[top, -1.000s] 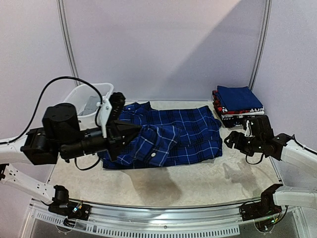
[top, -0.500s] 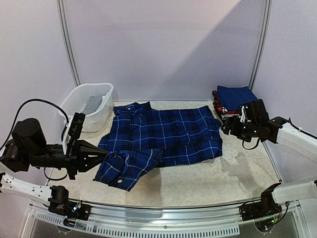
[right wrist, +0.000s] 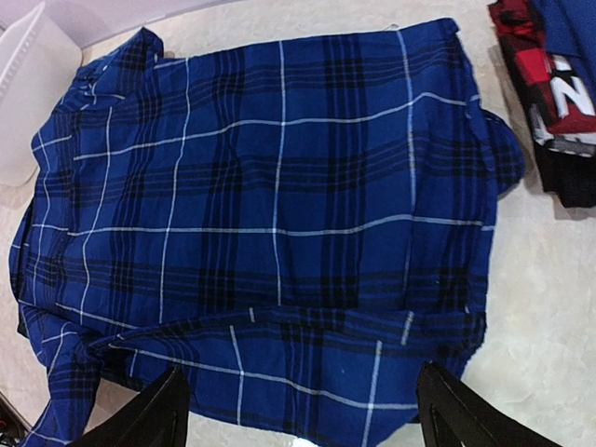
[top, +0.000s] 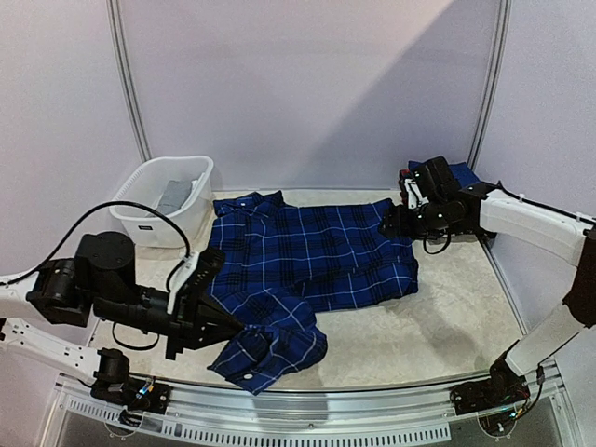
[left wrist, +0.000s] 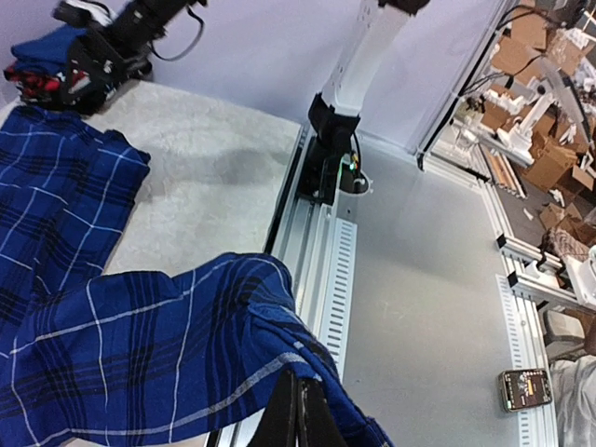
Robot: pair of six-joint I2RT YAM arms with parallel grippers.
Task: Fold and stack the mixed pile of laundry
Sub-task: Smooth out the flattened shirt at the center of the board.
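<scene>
My left arm is held high over the near left part of the worktop (top: 447, 317), forearm pointing right along the near edge. My left gripper (top: 228, 326) is pinched tight on a fold of the plaid shirt (top: 317, 247). My right arm arches up from the near right corner toward the far right, wrist turned down, right gripper (top: 396, 222) spread wide and holding nothing.

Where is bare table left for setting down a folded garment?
Bare table lies near right, bordered by the plaid shirt, its near-left sleeve and the near rail. Crowded: the basket corner far left, and the folded stack far right with the right tool beside it.
</scene>
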